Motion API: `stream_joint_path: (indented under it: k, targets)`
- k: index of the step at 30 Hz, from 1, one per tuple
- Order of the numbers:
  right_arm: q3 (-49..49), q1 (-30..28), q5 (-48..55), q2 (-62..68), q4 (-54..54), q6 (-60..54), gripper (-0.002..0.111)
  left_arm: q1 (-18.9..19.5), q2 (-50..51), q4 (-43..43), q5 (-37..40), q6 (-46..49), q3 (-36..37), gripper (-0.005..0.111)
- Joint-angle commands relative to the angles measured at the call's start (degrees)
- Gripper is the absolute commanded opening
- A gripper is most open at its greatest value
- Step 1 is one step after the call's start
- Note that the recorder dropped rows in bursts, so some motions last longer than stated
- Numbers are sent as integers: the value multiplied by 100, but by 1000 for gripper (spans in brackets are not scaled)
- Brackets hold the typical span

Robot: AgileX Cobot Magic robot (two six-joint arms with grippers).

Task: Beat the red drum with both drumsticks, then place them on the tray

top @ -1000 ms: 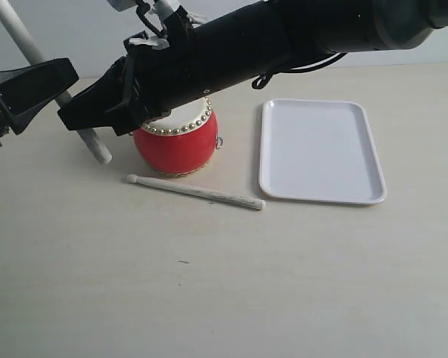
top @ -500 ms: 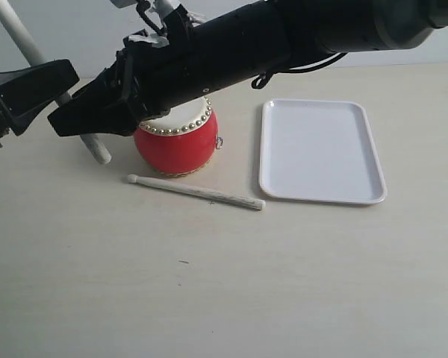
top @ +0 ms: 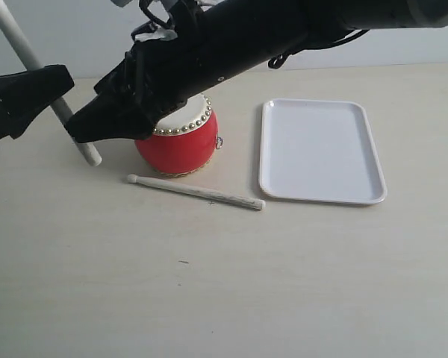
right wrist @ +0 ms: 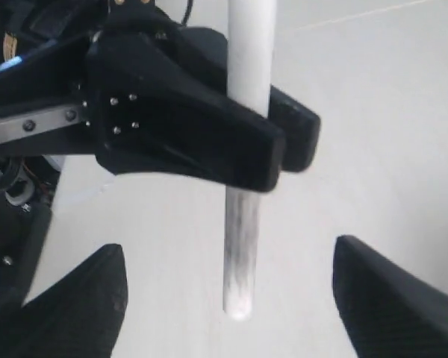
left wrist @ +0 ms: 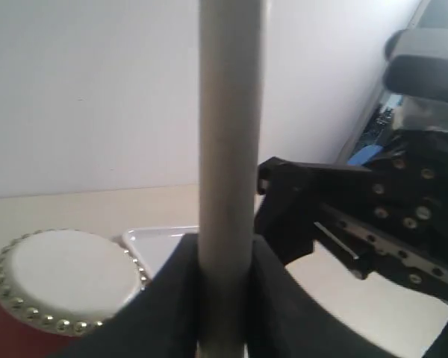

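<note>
My left pincer (top: 60,83) was pressed together on a pale round drumstick (top: 88,151), gripped partway along its length. That stick leaned with its upper end toward the desk's far left corner. Its lower tip was well above the desk, just left of the small red round-bellied drum (top: 175,145) with its cream skin and gold studs.

My right pincer (right wrist: 229,253) was spread wide and empty. It reached across above the drum, one finger on each side of the held stick's lower part, apart from it.

A second slim wooden drumstick (top: 196,192) lay flat just on the drum's near side. Its long axis ran roughly along the desk's near edge, one end just beside the near left corner of the flat white rectangular plastic tray (top: 321,198).

Judgement: the lying stick sat below my right pincer and toward the near edge. That arm was the free one and should close across the stick's axis.

The desk was matt beige with a plain wall behind, and there was open room around the lying stick.
</note>
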Motion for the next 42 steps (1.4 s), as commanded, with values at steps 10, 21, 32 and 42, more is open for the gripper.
stream_joint_path:
  k: [10, 21, 32, 42]
  targets:
    - [-565, -6, -806, -239, -4417, 4131, 65, 503, -24, -8, 1198, -234, -24, 0]
    - [-2345, -6, 1862, 900, -6161, 5597, 65, 503, -681, 1064, 2341, -1230, -24, 0]
    - [-2345, -6, 1394, 2120, -6088, 4969, 62, 503, -1170, 1554, 2821, -1715, -24, 0]
    - [-2345, -6, 1031, 2480, -6096, 4819, 62, 503, -1170, 1508, 2809, -1715, -24, 0]
